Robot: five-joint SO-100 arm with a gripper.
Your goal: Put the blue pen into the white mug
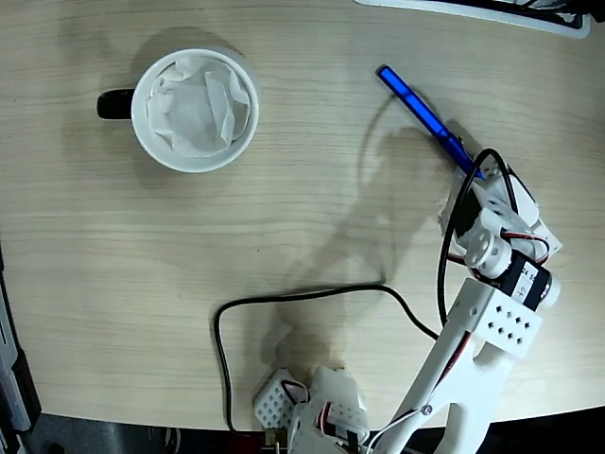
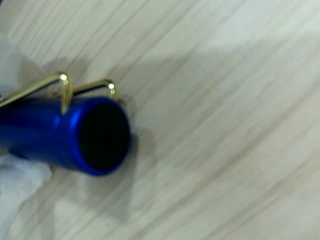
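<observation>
Wooden table (image 1: 312,189), paper-lined white mug (image 1: 195,110)

Bare tabletop (image 1: 312,170) lies open between pen (image 1: 421,106) and mug (image 1: 195,110). Mug mouth stuffed with crumpled paper (image 1: 200,112). Black cable (image 1: 284,298) loops across table nearer arm base, off that stretch.

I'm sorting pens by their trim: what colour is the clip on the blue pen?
Gold-coloured metal. The clip on the pen shows best in the wrist view.
</observation>
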